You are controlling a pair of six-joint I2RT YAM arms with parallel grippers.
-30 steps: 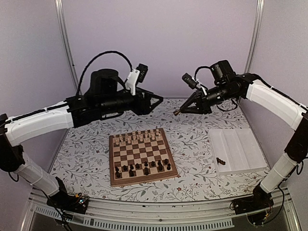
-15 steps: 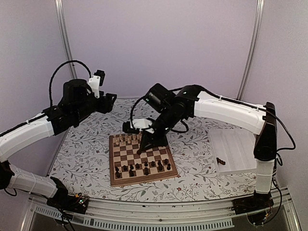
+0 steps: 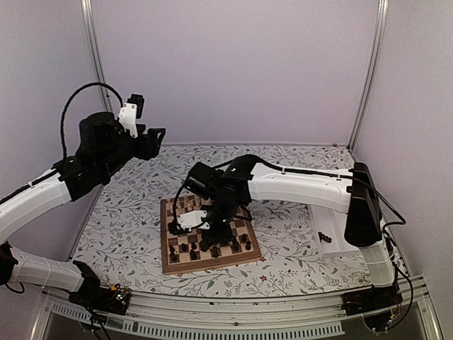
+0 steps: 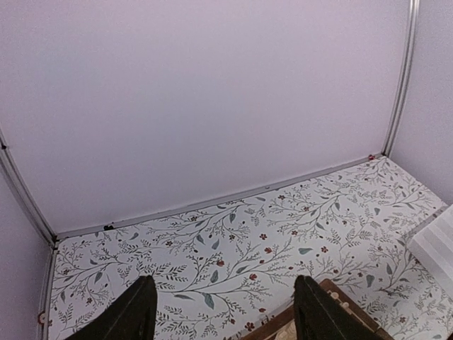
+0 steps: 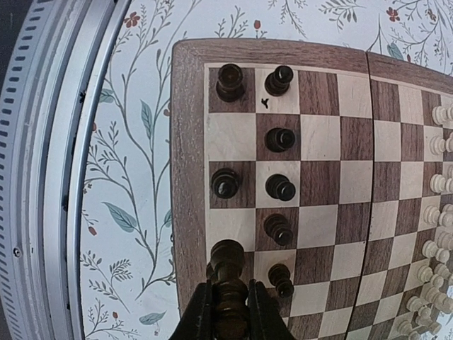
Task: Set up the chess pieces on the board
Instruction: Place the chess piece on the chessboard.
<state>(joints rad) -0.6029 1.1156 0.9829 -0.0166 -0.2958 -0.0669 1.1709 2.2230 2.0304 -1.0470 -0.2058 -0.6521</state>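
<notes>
Step in hand: placing one dark man on the near rank. My right pincer (image 5: 228, 304) is pinching a tall dark piece (image 5: 226, 263) by its stem, upright, pads on either side. In the top view the right pincer (image 3: 212, 228) is low over the near half of the board (image 3: 170, 265). The piece hangs over the near rank, close to the near border of the board (image 5: 187, 142). I cannot tell whether its base touches the wood.

Many other dark pieces (image 5: 280, 139) are on the two near rows, which are only part filled. One small dark pawn (image 5: 281, 278) stands just beside the held piece, one row farther in. The pale chessmen (image 5: 435, 185) stand along the far edge. At least one dark piece (image 3: 324, 237) lies in the white tray (image 3: 333, 248) to the right.

My left pincer (image 4: 225, 315) is spread and empty. It is raised over the floral desk (image 3: 127, 227) at far left, well apart from the board.

Next move, as I judge it: centre the base on its square and lower until it sits flat. Then spread the pads and lift straight up. Risk: clipping the pawn beside it or tipping the tall piece on release.
</notes>
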